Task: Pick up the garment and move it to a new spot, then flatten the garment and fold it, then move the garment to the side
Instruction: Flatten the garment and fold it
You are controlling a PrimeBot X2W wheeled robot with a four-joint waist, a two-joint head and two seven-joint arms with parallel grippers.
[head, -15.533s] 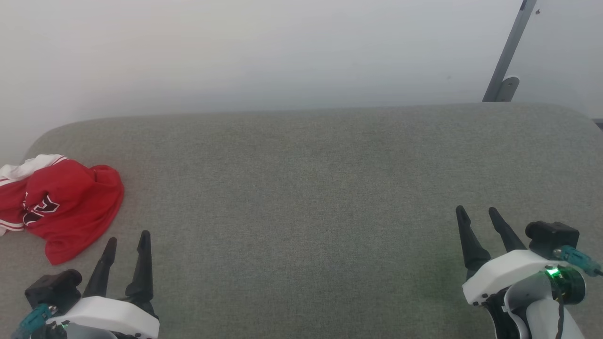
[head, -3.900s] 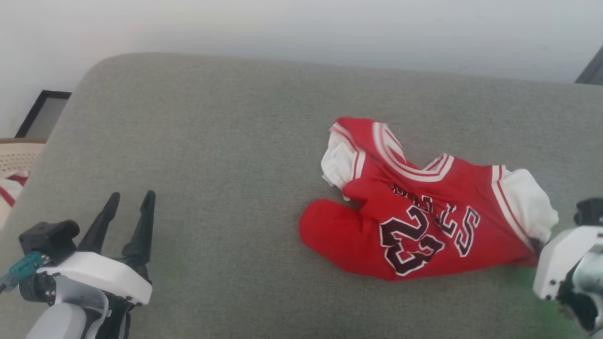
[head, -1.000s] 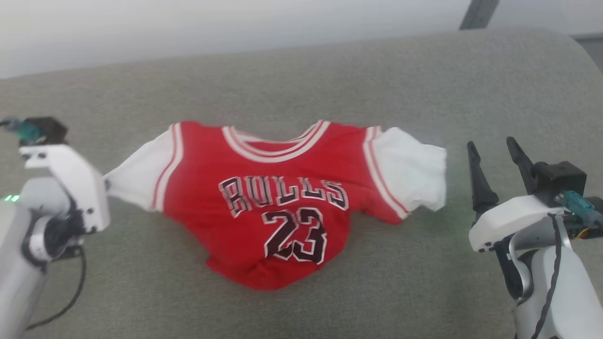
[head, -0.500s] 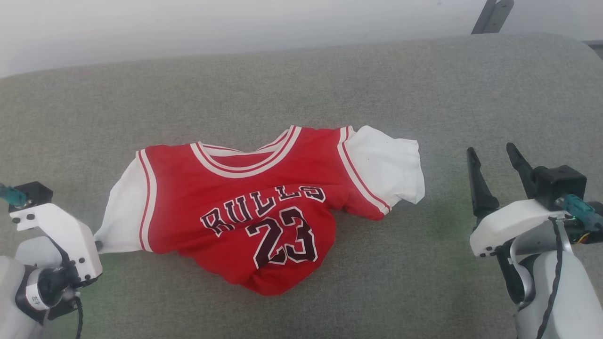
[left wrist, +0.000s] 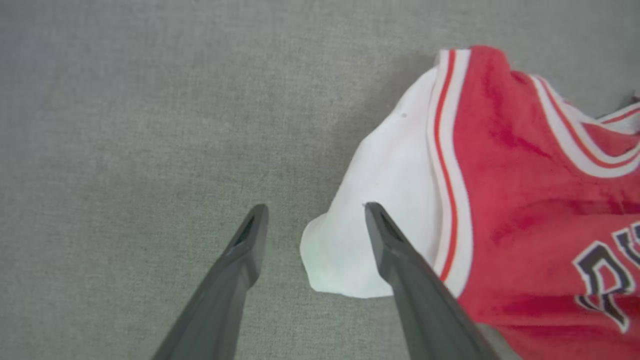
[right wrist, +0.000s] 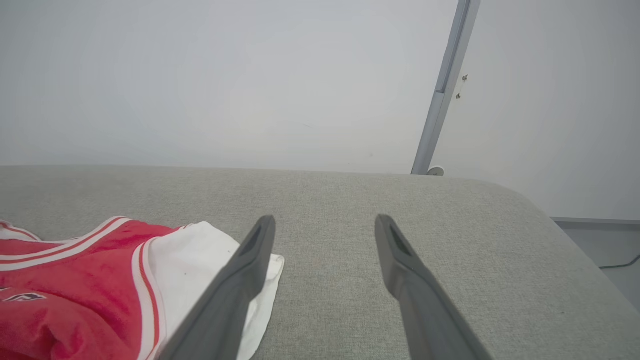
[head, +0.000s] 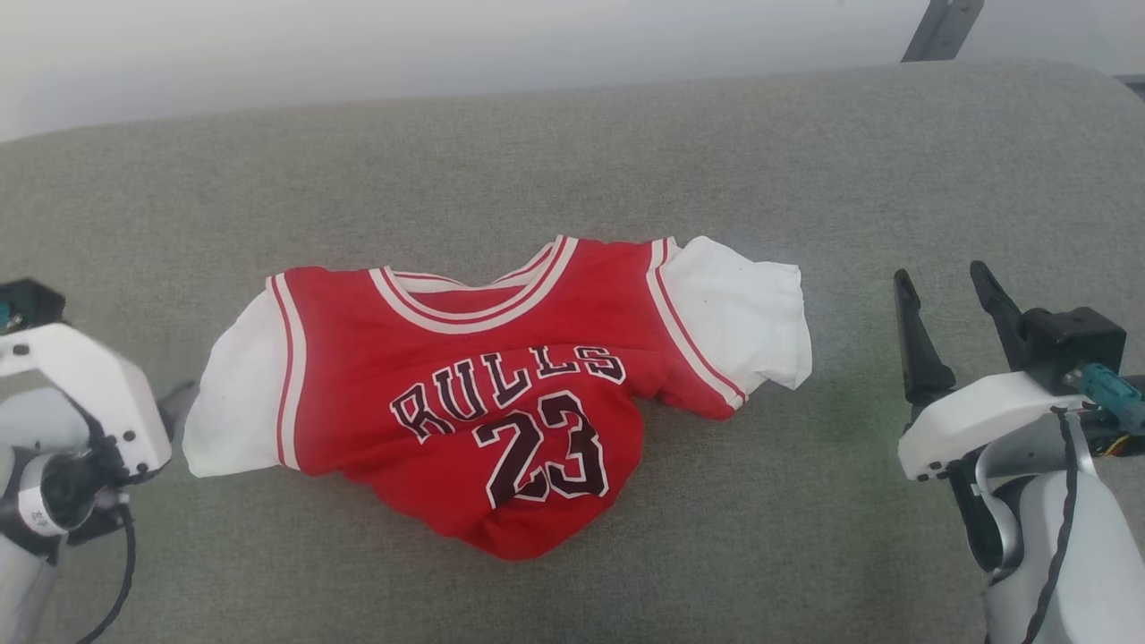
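Observation:
The garment [head: 358, 358], a red jersey with white sleeves, striped trim and dark numerals, lies front side up on the grey padded surface [head: 572, 152]. Its lower hem is bunched under. In the left wrist view my left gripper [left wrist: 315, 210] is open just above the tip of the garment's [left wrist: 500, 175] white left sleeve [left wrist: 390, 200], holding nothing. The left arm's white wrist housing [head: 89, 385] sits beside that sleeve. My right gripper [head: 941, 273] stands open and empty, right of the other white sleeve [head: 742, 313]. The right wrist view has the right gripper [right wrist: 325, 220] apart from the garment [right wrist: 75, 280].
A grey metal post [head: 939, 31] rises behind the surface at the back right, against a pale wall. The padded surface's right end [right wrist: 550, 225] curves down to a floor with a thin cable [right wrist: 617, 262]. Bare grey padding lies all around the jersey.
My left gripper has opened and let go of the left sleeve, which now rests flat on the padding. The left wrist has risen a little. The right gripper has stayed open and nearly still.

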